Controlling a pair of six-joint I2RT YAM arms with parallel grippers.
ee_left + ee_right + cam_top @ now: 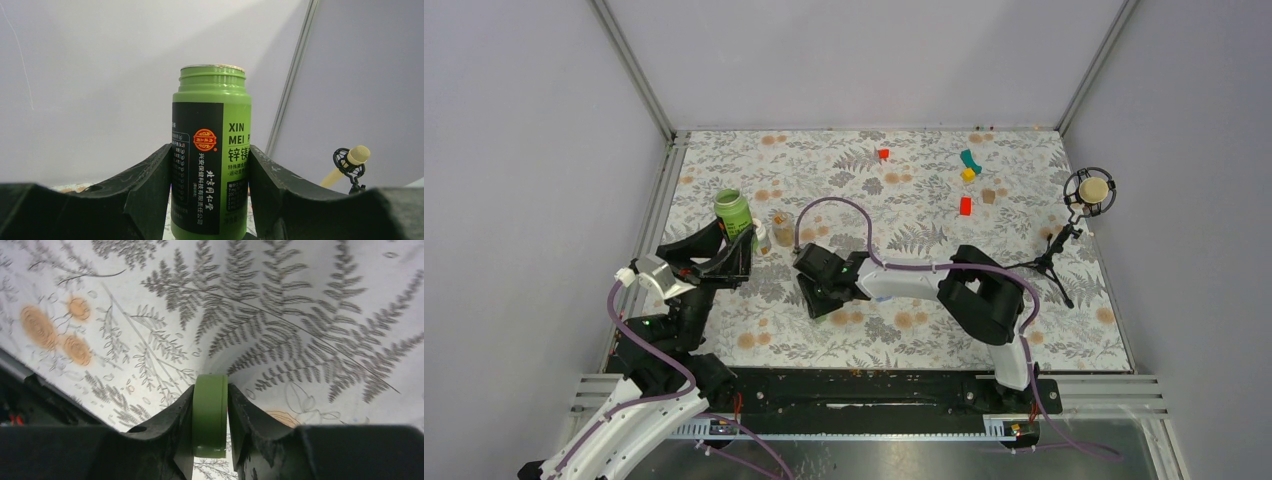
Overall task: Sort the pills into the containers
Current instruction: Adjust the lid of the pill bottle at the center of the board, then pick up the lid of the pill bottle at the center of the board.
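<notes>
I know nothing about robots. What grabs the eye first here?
A bright green bottle, its threaded neck bare, sits clamped in the left gripper on the left side. The right gripper, nearer the middle, pinches a matching green cap on edge above the fern-patterned table.

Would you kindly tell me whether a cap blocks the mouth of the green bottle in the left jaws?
No cap is on it: the green bottle shows bare neck threads, and the right gripper pinches the green cap on edge.
</notes>
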